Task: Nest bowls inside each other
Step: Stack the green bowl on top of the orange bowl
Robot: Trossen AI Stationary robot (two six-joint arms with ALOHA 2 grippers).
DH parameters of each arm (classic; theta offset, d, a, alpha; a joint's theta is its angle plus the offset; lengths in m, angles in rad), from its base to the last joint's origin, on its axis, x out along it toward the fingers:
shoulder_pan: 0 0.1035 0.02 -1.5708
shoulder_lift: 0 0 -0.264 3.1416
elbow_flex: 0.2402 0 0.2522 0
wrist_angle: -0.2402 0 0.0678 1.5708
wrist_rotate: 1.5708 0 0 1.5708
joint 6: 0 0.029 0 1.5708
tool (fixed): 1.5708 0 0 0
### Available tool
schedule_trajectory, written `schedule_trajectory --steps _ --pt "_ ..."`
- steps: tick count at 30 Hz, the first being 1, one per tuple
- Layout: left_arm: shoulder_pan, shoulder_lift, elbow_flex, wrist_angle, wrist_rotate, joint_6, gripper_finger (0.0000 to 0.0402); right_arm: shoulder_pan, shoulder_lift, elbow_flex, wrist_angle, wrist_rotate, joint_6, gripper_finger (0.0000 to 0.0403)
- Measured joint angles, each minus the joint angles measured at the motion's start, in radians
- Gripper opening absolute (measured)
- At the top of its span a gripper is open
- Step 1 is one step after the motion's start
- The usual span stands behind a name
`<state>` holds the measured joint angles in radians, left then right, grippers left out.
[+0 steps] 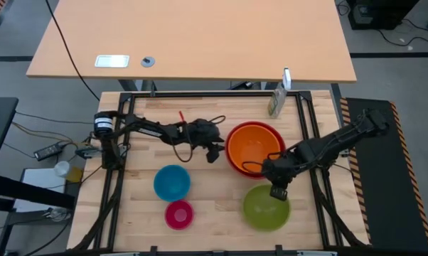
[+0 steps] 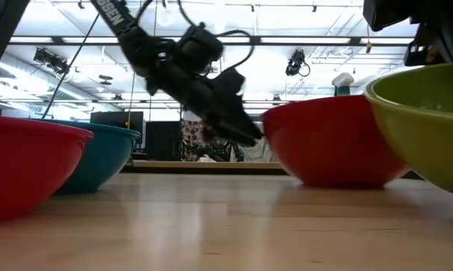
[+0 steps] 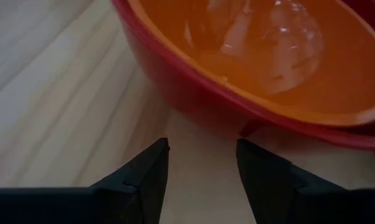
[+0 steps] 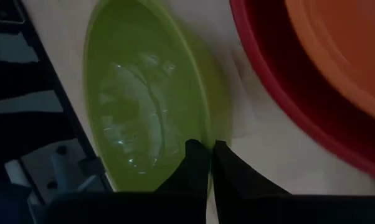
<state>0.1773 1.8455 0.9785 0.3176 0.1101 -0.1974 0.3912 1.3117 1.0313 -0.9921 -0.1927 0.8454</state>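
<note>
The orange bowl (image 1: 255, 146) sits nested in the red bowl (image 1: 232, 165) at the table's right middle. Just near of them is the green bowl (image 1: 266, 208), with my right gripper (image 1: 276, 190) shut on its far rim. The blue bowl (image 1: 172, 182) and the small pink bowl (image 1: 178, 214) rest on their bases at the near left. My left gripper (image 3: 203, 155) is open and low over the wood, right beside the red bowl's left wall (image 3: 175, 74), touching nothing. My right gripper pinches the green bowl's rim (image 4: 206, 140) on the side facing the red bowl, one finger inside the bowl and one outside. The fingers come steeply from above. In the low view the bowl's rim (image 2: 414, 75) looks slightly tilted; whether its base is off the table I cannot tell.
A small green-and-white carton (image 1: 276, 99) stands at the far right corner. A thin red stick (image 1: 180, 115) juts up from my left arm. Black frame rails (image 1: 308, 121) border the wooden board. Bare wood lies between the blue bowl and the green bowl.
</note>
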Motion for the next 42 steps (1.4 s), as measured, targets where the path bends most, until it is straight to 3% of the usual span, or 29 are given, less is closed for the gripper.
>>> schedule_trajectory --steps 10,18,24,31,36,42 --pt "-0.043 0.175 0.275 -0.123 0.0 0.013 0.0192 0.1 0.004 0.0 -0.024 0.028 0.172 0.0011" --pt "-0.027 0.139 0.327 -0.368 0.034 0.091 0.0192 0.12 0.004 0.0 -0.031 0.084 0.187 0.0011" --pt "-0.012 -0.037 0.184 -0.453 0.079 0.13 0.0192 0.091 0.004 -0.001 0.008 0.099 0.161 0.0011" --pt "-0.064 -0.394 -0.11 -0.372 -0.038 0.075 0.0192 0.036 0.001 0.026 0.068 0.09 0.134 0.0011" --pt "-0.109 -0.571 -0.188 -0.374 -0.126 0.005 0.0192 -0.028 -0.053 0.153 -0.071 0.122 0.104 0.0011" --pt "-0.125 -0.638 -0.168 -0.41 -0.129 -0.02 0.0192 -0.142 -0.089 0.328 -0.33 0.051 0.018 0.001"
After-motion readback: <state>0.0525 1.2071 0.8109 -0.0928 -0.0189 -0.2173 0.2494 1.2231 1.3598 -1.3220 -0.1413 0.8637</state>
